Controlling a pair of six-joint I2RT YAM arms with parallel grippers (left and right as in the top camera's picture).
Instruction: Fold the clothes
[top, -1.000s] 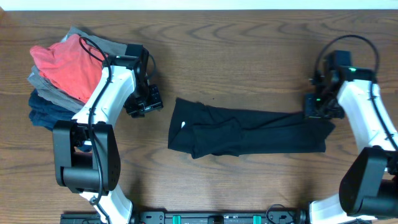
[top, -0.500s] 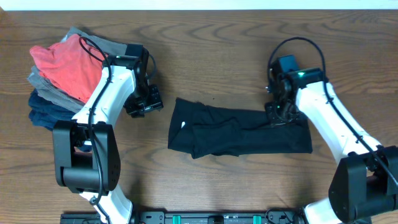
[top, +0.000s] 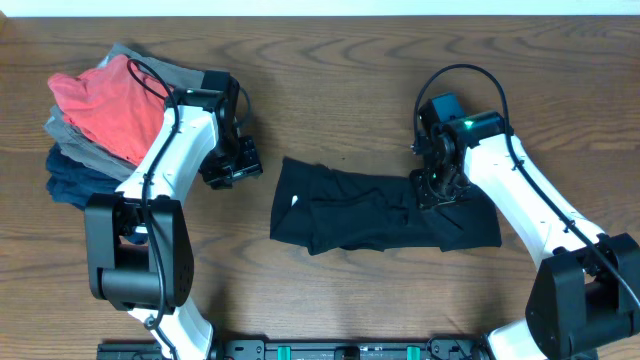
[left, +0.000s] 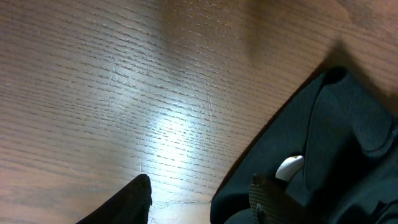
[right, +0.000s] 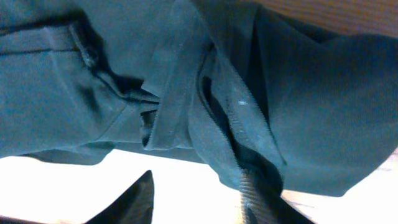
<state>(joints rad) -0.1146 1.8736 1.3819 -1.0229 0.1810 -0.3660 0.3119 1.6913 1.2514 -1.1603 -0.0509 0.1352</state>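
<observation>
Overhead: black T-shirt (top: 350, 215) lies as a long strip mid-table, my R gripper (top: 437, 192) above it, fingers apart w/ fabric bunched below them, prob. for folding leftward; L gripper (top: 231, 167) open, waiting beside.

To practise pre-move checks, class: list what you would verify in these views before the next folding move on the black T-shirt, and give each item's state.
1. Right gripper over black T-shirt: ok.
2. Its hold on the fabric: none; jaws apart, cloth lying below the fingers.
3. Left gripper open, off the shirt: ok.
4. Shirt lying smooth: not ok, creased and bunched.
5. Folded stack apart from shirt: ok.
</observation>
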